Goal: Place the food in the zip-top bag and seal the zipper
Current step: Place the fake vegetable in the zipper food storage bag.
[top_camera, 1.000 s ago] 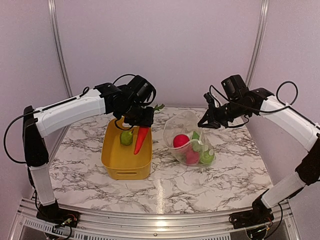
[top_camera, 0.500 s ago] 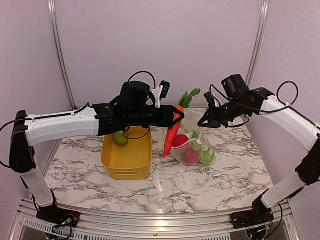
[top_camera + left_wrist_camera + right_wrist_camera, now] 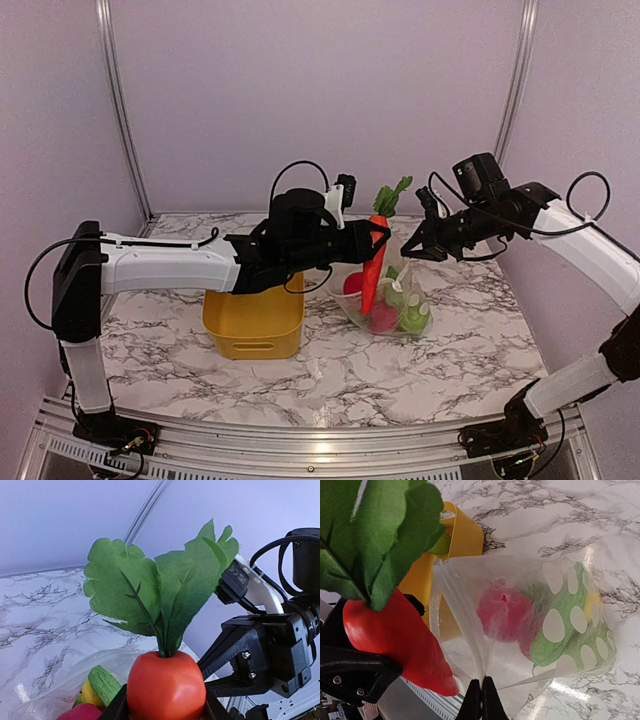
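The left gripper (image 3: 378, 236) grips the carrot (image 3: 372, 268), tip down, over the zip-top bag (image 3: 460, 610), which holds red and green food (image 3: 502, 615). The closed right gripper (image 3: 407, 253) pinches the bag's edge. The yellow bin (image 3: 250, 332) holds one green fruit (image 3: 441, 544).

No legible text or labels.

The space is closed in by plain, pale lilac walls: a back wall (image 3: 320, 100) is flanked by a left side wall (image 3: 45, 120) and a right side wall (image 3: 590, 100). The corners are marked by a left aluminium post (image 3: 118, 100) and a right aluminium post (image 3: 515, 90). The base is formed by a table top (image 3: 400, 370) patterned as white marble with grey veins and bordered at the near edge by an aluminium rail (image 3: 320, 445). Soft, even light is thrown on it, and a pale glare (image 3: 318, 395) is seen on its glossy surface.
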`<state>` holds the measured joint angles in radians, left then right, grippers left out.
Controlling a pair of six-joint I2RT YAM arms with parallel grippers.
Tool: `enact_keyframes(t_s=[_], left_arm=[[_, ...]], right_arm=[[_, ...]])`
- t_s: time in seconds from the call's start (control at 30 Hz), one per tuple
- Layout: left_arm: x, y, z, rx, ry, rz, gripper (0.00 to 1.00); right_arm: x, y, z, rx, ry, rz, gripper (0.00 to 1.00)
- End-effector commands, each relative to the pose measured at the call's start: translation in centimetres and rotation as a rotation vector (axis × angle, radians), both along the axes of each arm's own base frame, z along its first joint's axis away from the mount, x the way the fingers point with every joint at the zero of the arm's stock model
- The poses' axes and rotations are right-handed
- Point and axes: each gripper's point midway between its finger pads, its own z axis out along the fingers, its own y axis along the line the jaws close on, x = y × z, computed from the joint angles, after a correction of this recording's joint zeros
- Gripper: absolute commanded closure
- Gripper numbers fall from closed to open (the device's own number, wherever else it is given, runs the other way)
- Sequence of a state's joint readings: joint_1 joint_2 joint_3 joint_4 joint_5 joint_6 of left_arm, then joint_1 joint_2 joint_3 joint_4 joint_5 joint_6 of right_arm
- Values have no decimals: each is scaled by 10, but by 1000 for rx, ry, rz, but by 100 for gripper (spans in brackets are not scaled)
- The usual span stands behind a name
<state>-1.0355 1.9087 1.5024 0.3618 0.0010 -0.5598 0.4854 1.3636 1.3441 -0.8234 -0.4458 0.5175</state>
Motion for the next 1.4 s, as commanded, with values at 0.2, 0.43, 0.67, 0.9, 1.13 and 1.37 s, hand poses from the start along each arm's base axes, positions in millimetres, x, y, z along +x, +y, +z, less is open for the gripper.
enact_keyframes(t_s=[0.2,0.43,0.67,0.9,1.13,1.37], left_arm=[[29,27,68,-205,-62,240,75],[60,46,55,-177,-57,471,77],[71,39,23,-158,-42,572,81],[63,28,-11,-277,116,521,78],[49,11,-1,-348,174,395,44],[21,43,14,-153,88,332,6]], right_arm=[[-6,6,19,54,-43,16,100],[-3,9,21,60,-46,25,100],[2,13,23,64,-49,32,100],[8,14,26,67,-60,21,100],[9,14,32,76,-69,15,100],[11,6,37,57,-92,11,100]])
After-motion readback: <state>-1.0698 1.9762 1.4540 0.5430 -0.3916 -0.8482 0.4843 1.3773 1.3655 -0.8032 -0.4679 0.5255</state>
